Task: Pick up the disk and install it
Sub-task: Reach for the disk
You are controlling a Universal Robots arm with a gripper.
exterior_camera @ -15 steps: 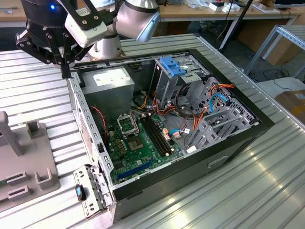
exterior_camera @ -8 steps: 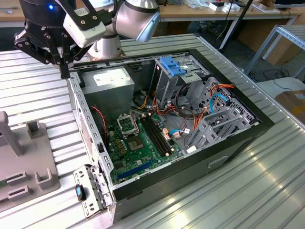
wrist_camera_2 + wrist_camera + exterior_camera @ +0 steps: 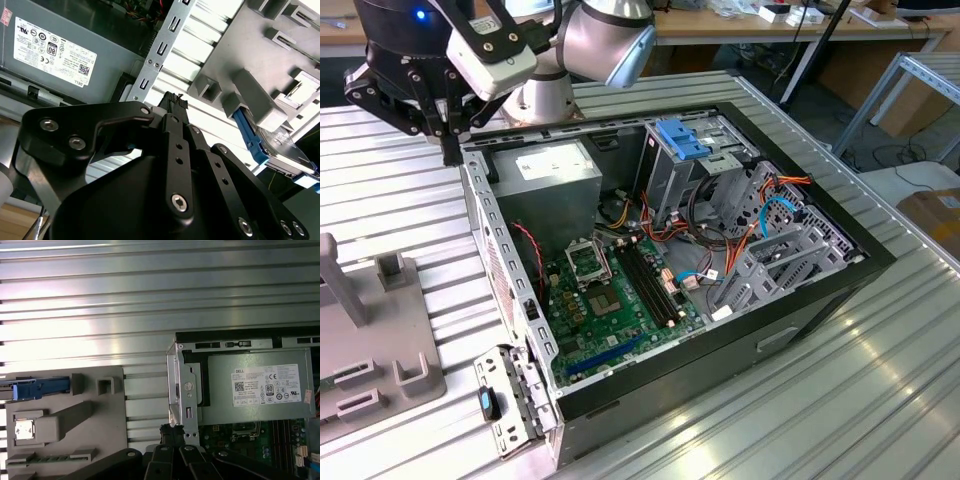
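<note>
Table: ribbed silver metal table (image 3: 880, 400), across most of the exterior view.
Desk: light wood desk (image 3: 740, 28), along the top edge.
Floor: dark floor (image 3: 825, 115), upper right.
Rack: pale metal rack (image 3: 932, 66), upper right corner.
Light: bright shine on the table, lower right.

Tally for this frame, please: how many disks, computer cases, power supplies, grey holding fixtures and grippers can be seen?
disk: 1
computer case: 1
power supply: 1
grey fixture: 1
gripper: 1
Total: 5
</note>
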